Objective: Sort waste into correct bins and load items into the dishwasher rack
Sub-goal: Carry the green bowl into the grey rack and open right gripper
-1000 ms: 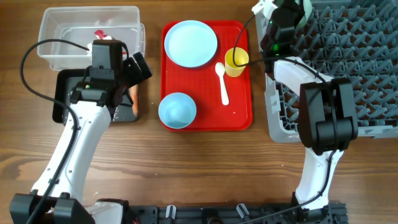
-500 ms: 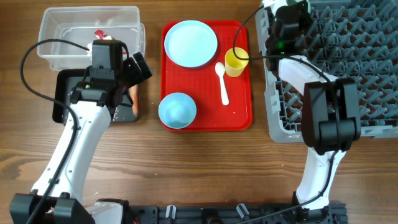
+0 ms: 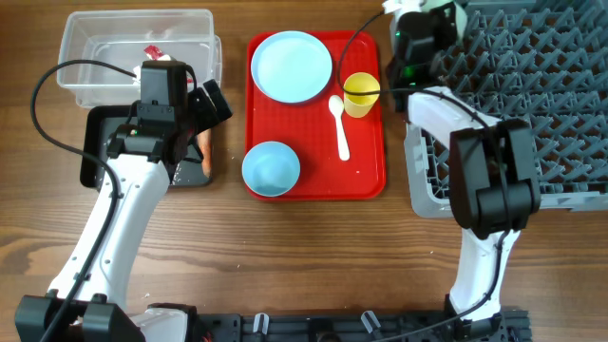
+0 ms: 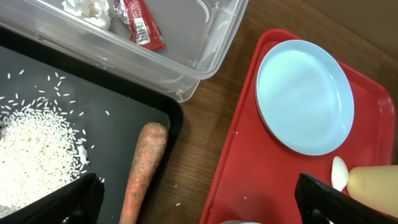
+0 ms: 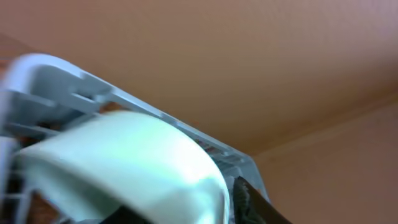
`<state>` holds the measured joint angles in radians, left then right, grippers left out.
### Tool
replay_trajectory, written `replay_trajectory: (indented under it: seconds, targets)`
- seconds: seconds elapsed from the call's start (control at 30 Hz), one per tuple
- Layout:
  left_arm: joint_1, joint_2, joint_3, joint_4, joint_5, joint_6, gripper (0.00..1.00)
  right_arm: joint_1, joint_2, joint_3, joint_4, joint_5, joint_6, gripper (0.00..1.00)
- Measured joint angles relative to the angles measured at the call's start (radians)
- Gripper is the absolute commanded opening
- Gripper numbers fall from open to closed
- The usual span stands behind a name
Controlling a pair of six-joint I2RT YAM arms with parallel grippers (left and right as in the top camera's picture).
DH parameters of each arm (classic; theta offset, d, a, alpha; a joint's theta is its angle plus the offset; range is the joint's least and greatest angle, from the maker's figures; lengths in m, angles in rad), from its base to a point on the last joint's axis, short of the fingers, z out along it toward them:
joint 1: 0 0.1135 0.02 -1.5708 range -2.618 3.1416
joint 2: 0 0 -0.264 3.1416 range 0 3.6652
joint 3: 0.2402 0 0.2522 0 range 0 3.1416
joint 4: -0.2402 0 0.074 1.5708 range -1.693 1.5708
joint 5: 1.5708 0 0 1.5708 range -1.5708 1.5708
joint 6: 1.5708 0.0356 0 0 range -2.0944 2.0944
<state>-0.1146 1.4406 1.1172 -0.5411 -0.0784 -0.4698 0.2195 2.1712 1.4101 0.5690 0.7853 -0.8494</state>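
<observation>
While the left tool (image 4: 199, 202) is held over the black tray (image 4: 124, 106) with its fingers wide apart, rice (image 4: 34, 149) and a carrot (image 4: 143, 168) are seen lying in that tray. A red wrapper (image 4: 140, 25) and a white scrap (image 4: 90, 7) are seen in the clear tub (image 4: 205, 56). A plate (image 3: 291, 66), blue bowl (image 3: 271, 168), yellow cup (image 3: 361, 93) and spoon (image 3: 339, 123) are carried on the red tray (image 3: 366, 142). The right tool (image 3: 427, 19) is placed at the rack's (image 3: 532, 95) far left corner, close to a pale green bowl (image 5: 124, 162). Whether it is clamped cannot be told.

The tray (image 3: 318, 176) is red, plate (image 3: 291, 66) pale blue, cup (image 3: 361, 93) yellow, carrot (image 4: 142, 168) orange.
</observation>
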Motion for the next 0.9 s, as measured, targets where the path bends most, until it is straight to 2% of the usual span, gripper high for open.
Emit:
replay_trajectory:
  seconds: [0.13, 0.2, 0.27, 0.3, 0.33, 0.63, 0.8, 0.9]
  targets:
    - [0.000, 0.000, 0.000, 0.000, 0.000, 0.000, 1.00, 0.032, 0.000, -0.001, 0.037, 0.028, 0.000, 0.54]
    - [0.000, 0.000, 0.000, 0.000, 0.000, 0.000, 1.00, 0.040, 0.000, -0.001, 0.047, 0.040, 0.000, 0.68]
    - [0.000, 0.000, 0.000, 0.000, 0.000, 0.000, 1.00, 0.048, 0.000, -0.001, 0.059, 0.071, 0.001, 0.87]
    - [0.000, 0.000, 0.000, 0.000, 0.000, 0.000, 1.00, 0.048, 0.000, -0.001, 0.066, 0.081, 0.000, 0.91]
    - [0.000, 0.000, 0.000, 0.000, 0.000, 0.000, 1.00, 0.048, 0.000, -0.002, 0.081, 0.095, 0.000, 1.00]
    - [0.000, 0.000, 0.000, 0.000, 0.000, 0.000, 1.00, 0.051, -0.008, -0.002, 0.295, 0.204, 0.000, 1.00]
    - [0.000, 0.000, 0.000, 0.000, 0.000, 0.000, 1.00, 0.067, -0.053, -0.002, 0.291, 0.211, 0.022, 1.00]
    - [0.000, 0.000, 0.000, 0.000, 0.000, 0.000, 1.00, 0.090, -0.094, -0.002, 0.208, 0.211, 0.068, 1.00]
